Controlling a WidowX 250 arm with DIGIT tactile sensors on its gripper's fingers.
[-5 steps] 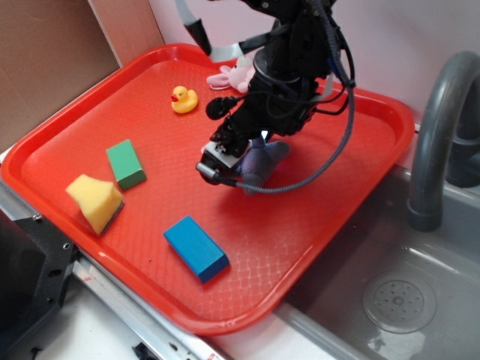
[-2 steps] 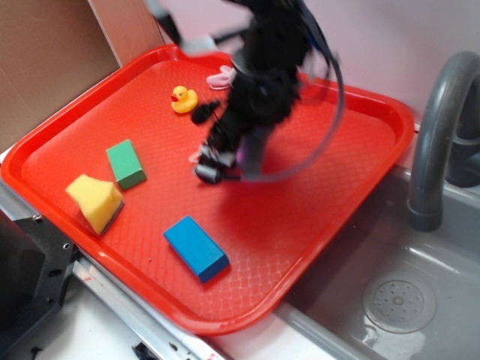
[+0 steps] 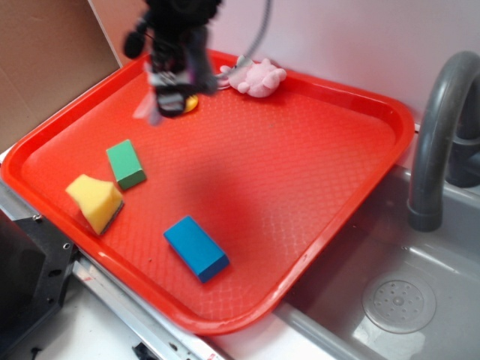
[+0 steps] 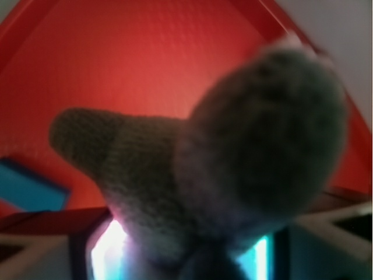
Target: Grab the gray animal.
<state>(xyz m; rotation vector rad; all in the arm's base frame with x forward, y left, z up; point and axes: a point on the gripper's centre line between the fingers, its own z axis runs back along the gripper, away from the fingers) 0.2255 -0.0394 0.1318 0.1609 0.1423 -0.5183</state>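
The gray animal (image 4: 233, 163) fills the wrist view, a fuzzy dark gray plush hanging above the red tray (image 4: 145, 58). My gripper (image 4: 186, 251) is shut on it from below the frame. In the exterior view the gripper (image 3: 171, 96) is a blurred dark shape raised over the tray's back left part, and the gray animal (image 3: 201, 73) shows as a grayish-purple smear on its right side. Its ears and loop cannot be made out.
A pink plush animal (image 3: 257, 77) lies at the tray's back rim. The yellow duck (image 3: 192, 105) peeks from behind the gripper. A green block (image 3: 125, 163), yellow sponge (image 3: 95, 199) and blue block (image 3: 196, 247) lie on the tray (image 3: 375, 112). A sink (image 3: 397, 300) and gray faucet (image 3: 435, 135) are on the right.
The gripper has lifted off the tray's middle and swung back and left with the gray animal in it. The pink plush is now uncovered.
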